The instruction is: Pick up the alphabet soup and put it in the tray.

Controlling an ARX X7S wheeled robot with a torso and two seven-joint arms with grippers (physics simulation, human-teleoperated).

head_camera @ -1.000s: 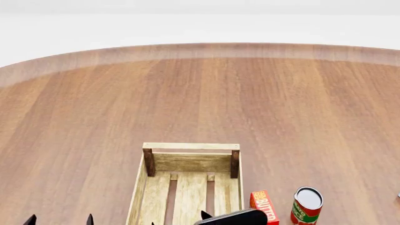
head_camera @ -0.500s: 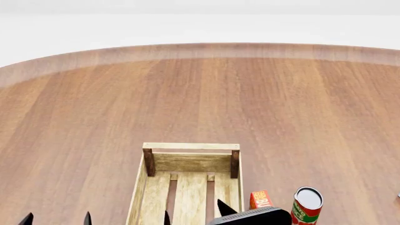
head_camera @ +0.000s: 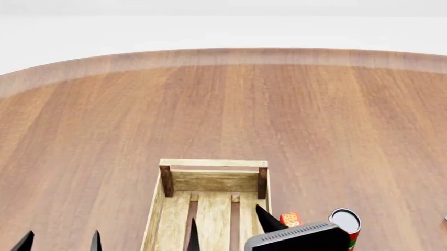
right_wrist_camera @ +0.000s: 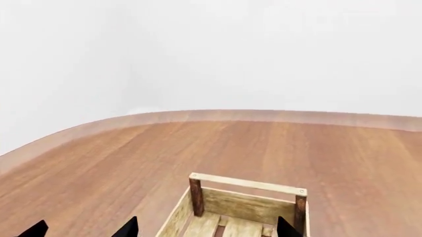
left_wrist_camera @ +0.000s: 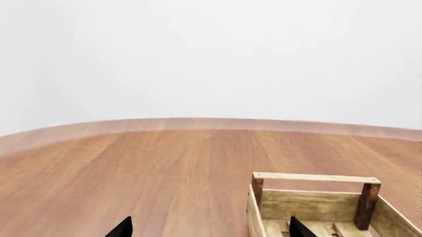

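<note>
Tray (head_camera: 213,181), one, silver-topped can (head_camera: 345,222), one

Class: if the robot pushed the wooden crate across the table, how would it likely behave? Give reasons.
The tray looks like rigid slatted wood, so it would probably stay stiff. Its wide, flat base on the table suggests it would slide rather than roll or tip.

Red-and-green can (head_camera: 346,222) and orange box (head_camera: 291,219) half behind right pincer (head_camera: 227,230).
</note>
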